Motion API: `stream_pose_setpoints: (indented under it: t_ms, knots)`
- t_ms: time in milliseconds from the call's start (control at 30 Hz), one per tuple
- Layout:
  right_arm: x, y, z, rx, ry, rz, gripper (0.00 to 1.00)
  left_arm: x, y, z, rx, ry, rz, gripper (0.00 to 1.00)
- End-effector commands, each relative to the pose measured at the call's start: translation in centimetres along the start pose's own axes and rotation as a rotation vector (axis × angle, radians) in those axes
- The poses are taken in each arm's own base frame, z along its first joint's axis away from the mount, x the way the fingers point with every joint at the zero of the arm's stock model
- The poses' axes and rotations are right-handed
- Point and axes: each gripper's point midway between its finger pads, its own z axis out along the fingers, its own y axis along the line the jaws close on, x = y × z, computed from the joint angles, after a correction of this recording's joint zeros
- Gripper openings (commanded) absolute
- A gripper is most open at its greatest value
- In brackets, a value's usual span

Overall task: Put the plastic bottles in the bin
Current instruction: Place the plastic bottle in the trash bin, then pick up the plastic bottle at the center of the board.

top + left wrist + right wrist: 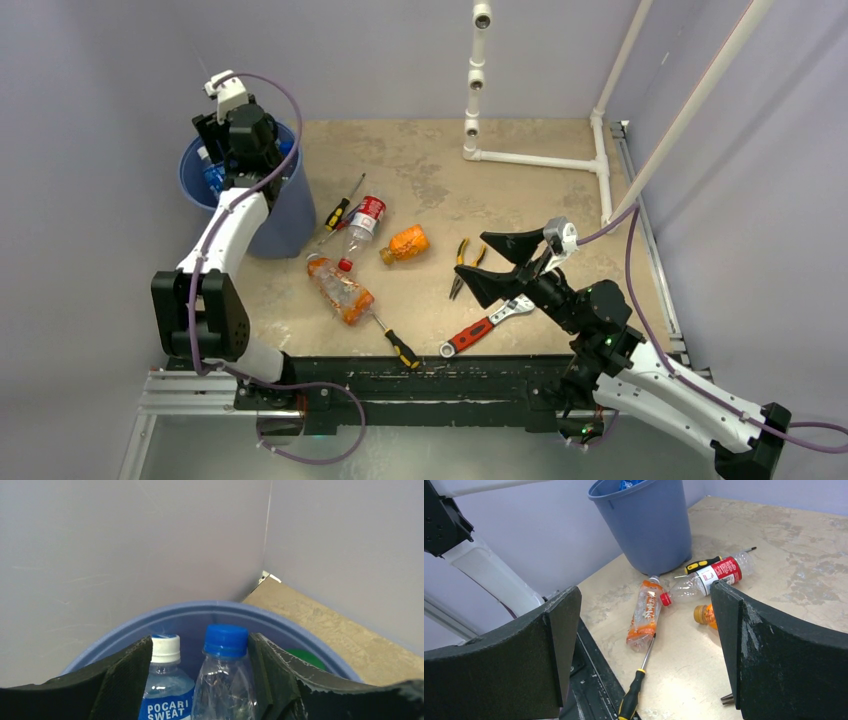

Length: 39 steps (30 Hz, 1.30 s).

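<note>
Over at the far left the blue bin (282,215) stands close to the wall, and the left gripper (212,150) hangs right above its mouth. Its jaws are parted. The wrist view shows a clear blue-capped bottle (225,677) upright between them, down inside the bin. A white-capped Pocari Sweat bottle (167,682) sits just beside it on the left, and something green (304,656) lies against the bin's right wall. I cannot tell whether either pad touches the clear bottle. On the table just right of the bin lies a yellow-and-black screwdriver (341,211), and a red-labelled bottle (364,222) lies on its side just beside it. Nearer the arms lies a crushed orange-labelled bottle (340,290), its neck close to that red cap. A second screwdriver (396,343) points its tip at the crushed bottle's base. A small orange bottle (405,243) lies a little further right, apart from the others. Then come the pliers (463,266) and, toward the near edge, a red-handled wrench (484,329). The right gripper (497,264) hovers above the table by the pliers, its jaws spread wide with nothing between them. A white pipe frame (530,158) stands at the back right.
</note>
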Motion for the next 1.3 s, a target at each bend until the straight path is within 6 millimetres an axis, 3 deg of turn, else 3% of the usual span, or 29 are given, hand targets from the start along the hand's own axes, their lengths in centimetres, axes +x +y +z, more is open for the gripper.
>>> stream_pose_setpoints:
  t_ms: [0,100,200,300,367,433,567,700,833,967,1133,1267]
  knots:
    - [-1.2,0.6,0.3,-0.019,-0.037,-0.001,0.99,-7.1,1.6,-1.7,-0.011,-0.103,-0.151,0.7]
    - [-1.1,0.6,0.4,-0.018,-0.033,-0.001,0.99,-9.6,1.9,-3.5,0.0,-0.145,-0.205,0.78]
    - [-1.1,0.4,0.6,-0.011,-0.031,-0.001,0.99,-12.8,1.8,-6.7,0.066,-0.18,-0.274,0.8]
    - [-0.7,0.1,0.9,0.008,-0.019,0.009,0.99,-14.4,-0.3,-11.2,0.251,-0.173,-0.336,0.88]
    - [0.1,-0.6,1.3,0.044,0.002,0.024,0.99,-14.0,-2.0,-14.0,0.431,-0.125,-0.374,0.94]
    - [1.4,-1.7,1.8,0.099,0.035,0.049,0.99,-13.0,-3.5,-16.5,0.6,-0.065,-0.404,0.95]
    - [6.0,-4.5,2.7,0.253,0.14,0.147,0.99,-9.6,-6.8,-22.0,0.955,0.046,-0.38,0.97]
    - [10.8,-6.9,4.4,0.36,0.249,0.179,0.99,-4.1,-9.2,-26.5,1.217,0.2,-0.334,0.97]
    - [14.1,-8.1,6.5,0.381,0.303,0.251,0.99,0.4,-9.4,-27.6,1.264,0.293,-0.309,0.97]
    - [16.2,-10.4,8.3,0.442,0.339,0.244,0.99,3.2,-8.7,-27.7,1.237,0.316,-0.329,0.97]
    - [16.6,-15.0,10.2,0.483,0.326,0.272,0.99,7.1,-8.4,-28.3,1.227,0.396,-0.371,0.94]
    - [17.1,-17.6,12.5,0.456,0.318,0.284,0.94,7.8,-9.0,-28.8,1.255,0.446,-0.359,0.91]
